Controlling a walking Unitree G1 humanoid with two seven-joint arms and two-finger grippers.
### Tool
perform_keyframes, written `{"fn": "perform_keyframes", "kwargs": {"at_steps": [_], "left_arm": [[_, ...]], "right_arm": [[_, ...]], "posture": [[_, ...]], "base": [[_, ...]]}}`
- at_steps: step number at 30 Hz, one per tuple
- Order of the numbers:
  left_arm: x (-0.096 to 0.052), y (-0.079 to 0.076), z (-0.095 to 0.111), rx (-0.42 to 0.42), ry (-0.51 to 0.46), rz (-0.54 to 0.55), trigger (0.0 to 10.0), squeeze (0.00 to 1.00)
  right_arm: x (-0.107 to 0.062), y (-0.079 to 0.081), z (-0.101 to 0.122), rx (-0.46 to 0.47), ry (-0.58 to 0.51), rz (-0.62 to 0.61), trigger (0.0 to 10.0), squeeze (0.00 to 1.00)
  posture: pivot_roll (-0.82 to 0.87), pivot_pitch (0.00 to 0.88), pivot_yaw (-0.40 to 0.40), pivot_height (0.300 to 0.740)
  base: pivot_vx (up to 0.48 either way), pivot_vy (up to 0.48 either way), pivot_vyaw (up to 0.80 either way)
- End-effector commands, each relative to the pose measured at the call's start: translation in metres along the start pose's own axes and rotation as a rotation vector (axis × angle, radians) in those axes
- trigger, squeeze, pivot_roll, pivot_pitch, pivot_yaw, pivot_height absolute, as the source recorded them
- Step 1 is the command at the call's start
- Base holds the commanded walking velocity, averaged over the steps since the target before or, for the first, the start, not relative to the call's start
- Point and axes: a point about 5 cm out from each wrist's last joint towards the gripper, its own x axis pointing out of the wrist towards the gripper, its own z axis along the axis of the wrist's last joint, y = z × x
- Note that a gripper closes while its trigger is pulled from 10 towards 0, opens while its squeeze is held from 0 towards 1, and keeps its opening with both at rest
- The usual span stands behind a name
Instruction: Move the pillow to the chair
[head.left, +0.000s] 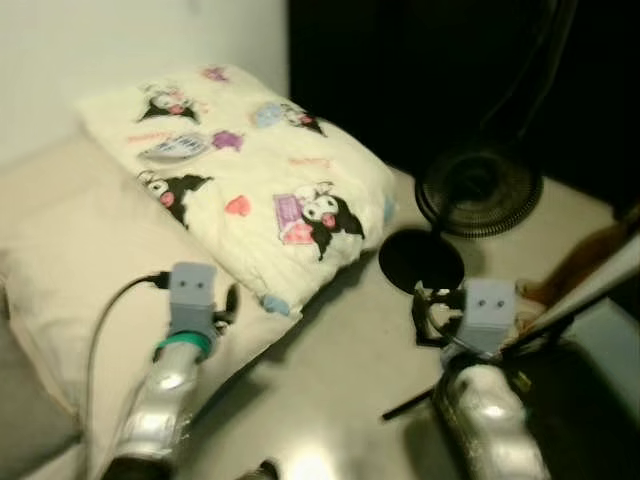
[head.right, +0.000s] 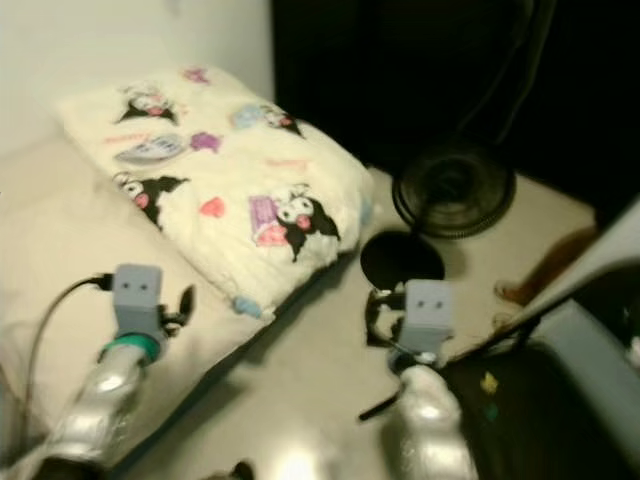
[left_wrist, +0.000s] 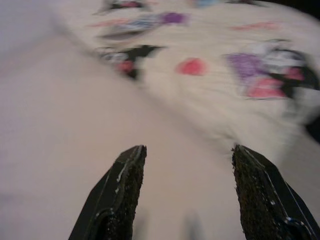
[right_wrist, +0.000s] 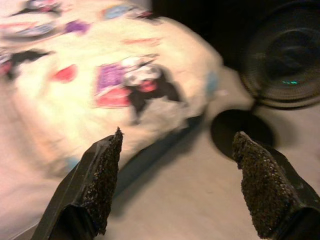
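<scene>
**Both claws facing the pillow, neither touching it**

While the pillow (head.left: 245, 170) is lying on the pale bed (head.left: 60, 250), one corner overhanging the bed's edge above the floor (head.left: 340, 380), both arms are reaching forward toward it; the left claw (left_wrist: 186, 192) is hovering over bare bedding with its fingers (left_wrist: 122, 187) spread wide and holding nothing; the right claw (right_wrist: 177, 187) is hanging above the floor, equally wide and equally empty. The pillow is lying ahead of both claws, its long axis running from the far left, by the wall, toward the near right, where the overhanging corner is pointing at the right claw; the left claw is facing the long near side, the right claw the short end; judging by the head views, the left claw looks slightly nearer, though both are still apart from the fabric.

Counting: one pillow, printed with cartoon figures; two claws; one black floor fan (head.left: 478, 190) on one round base (head.left: 421, 260), standing just beside the pillow's overhanging corner. The chair cannot be made out with certainty.
</scene>
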Motion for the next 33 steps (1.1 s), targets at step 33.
{"fn": "perform_keyframes", "kwargs": {"at_steps": [33], "left_arm": [[0.0027, -0.0119, -0.0039, 0.012, 0.037, -0.044, 10.0, 0.0]], "right_arm": [[0.0038, -0.0044, -0.0103, 0.008, 0.032, 0.004, 10.0, 0.0]], "posture": [[-0.01, 0.0, 0.045, 0.74]], "base": [[0.0, 0.0, 0.8]]}}
